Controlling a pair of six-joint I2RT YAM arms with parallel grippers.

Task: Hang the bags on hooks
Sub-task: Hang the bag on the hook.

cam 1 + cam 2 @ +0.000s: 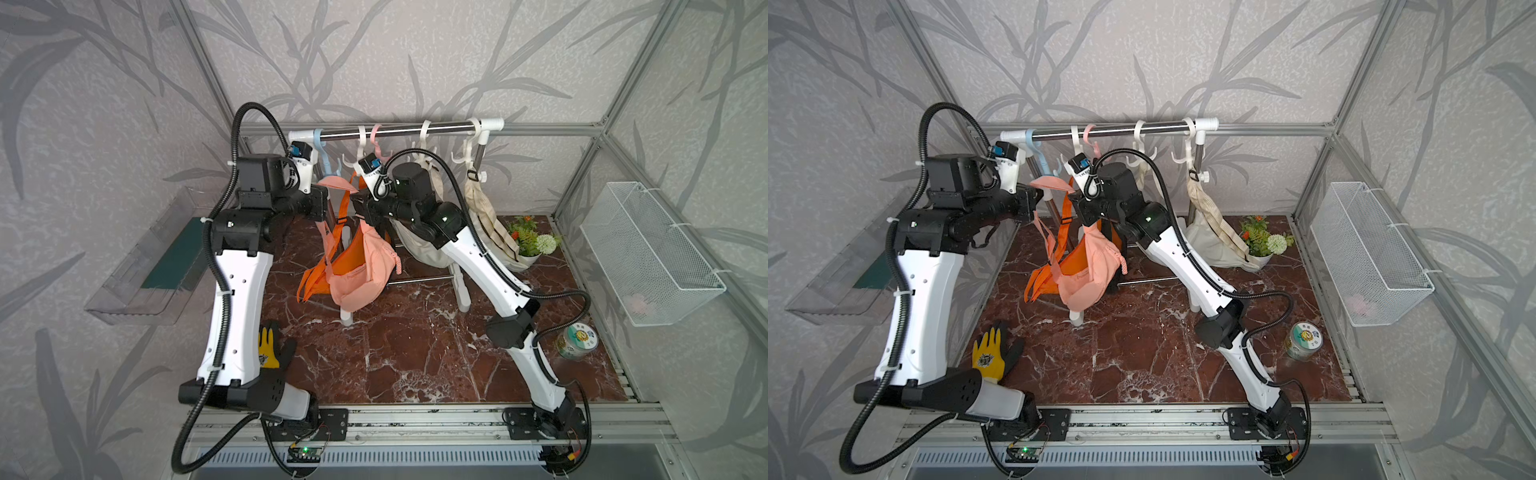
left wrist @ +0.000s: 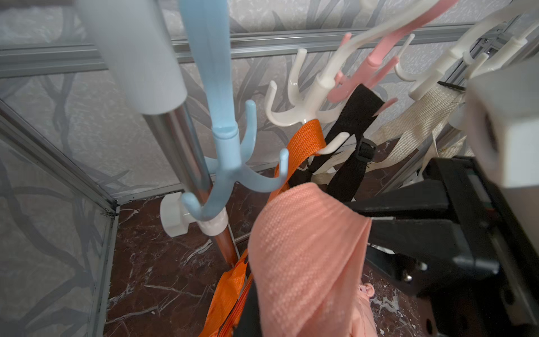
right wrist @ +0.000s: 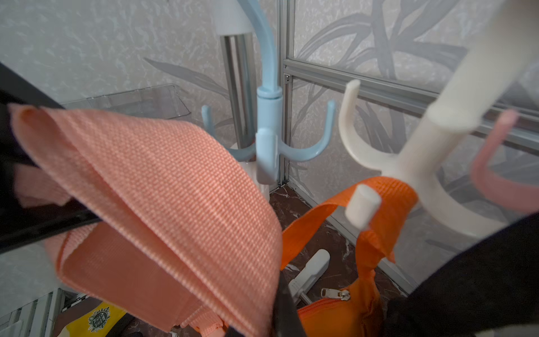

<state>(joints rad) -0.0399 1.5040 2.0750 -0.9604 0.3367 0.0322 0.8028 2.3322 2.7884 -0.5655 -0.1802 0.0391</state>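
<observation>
left gripper (image 1: 327, 196) and right gripper (image 1: 357, 200) pinch the woven peach strap (image 1: 338, 183) near a pronged blue hook (image 2: 227, 151).

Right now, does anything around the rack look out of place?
The yellow glove lies loose on the marble table, partly hidden by the left arm; it has nothing to do with the bags. The peach bag is on no hook yet.

Top views high in front, looking down, wrist views close, sharing blue hook (image 2: 226, 151)
</observation>
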